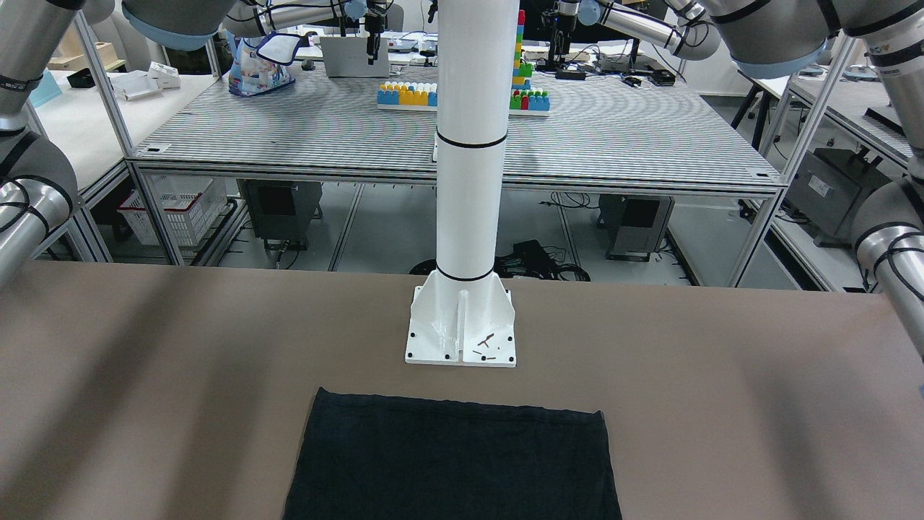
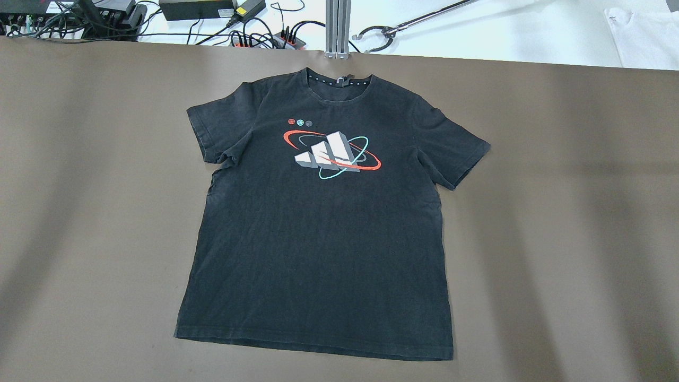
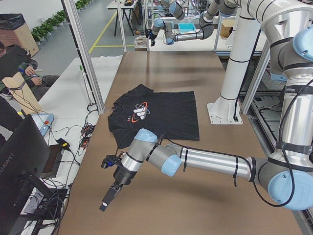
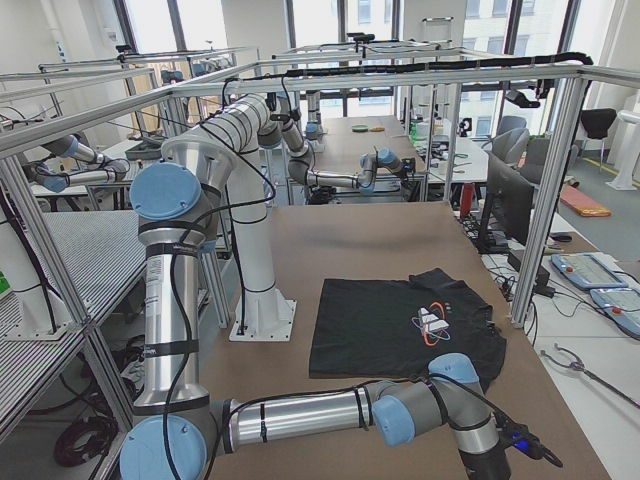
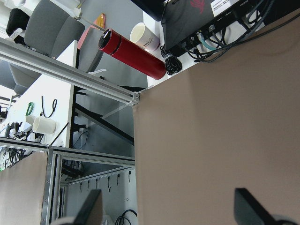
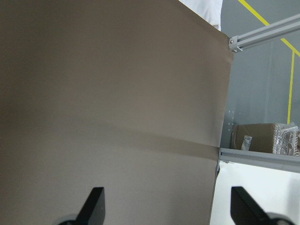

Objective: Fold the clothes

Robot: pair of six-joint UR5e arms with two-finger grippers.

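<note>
Just in front of the white pillar (image 1: 469, 180), a black T-shirt (image 2: 318, 239) lies flat on the brown table (image 2: 557, 212). Its chest faces up, showing a print (image 2: 331, 151) of three white bars ringed in red and teal. The hem runs along the side nearest the pillar's base (image 1: 462, 325), close to it but not touching. The collar points away from the pillar and both short sleeves are spread out to the sides.

Neither arm is anywhere near the cloth. The left gripper (image 5: 168, 194) hangs over the table's end on the robot's left, out past the shirt's sleeve as seen from the pillar and well apart from it. Its fingers (image 5: 91, 208) stand wide apart with nothing between them, so it holds nothing. Its wrist camera looks over the table's corner at a red flask (image 5: 133, 54) and a paper cup (image 5: 143, 36) on the desk beyond.

The right gripper (image 6: 168, 192) is over the opposite end of the table, on the pillar's other side and equally far from the shirt. Its two fingers (image 6: 96, 201) are also spread wide over plain brown surface, with nothing held. From the side, that arm reaches out low over the table, its wrist beyond the shirt's other sleeve.
</note>
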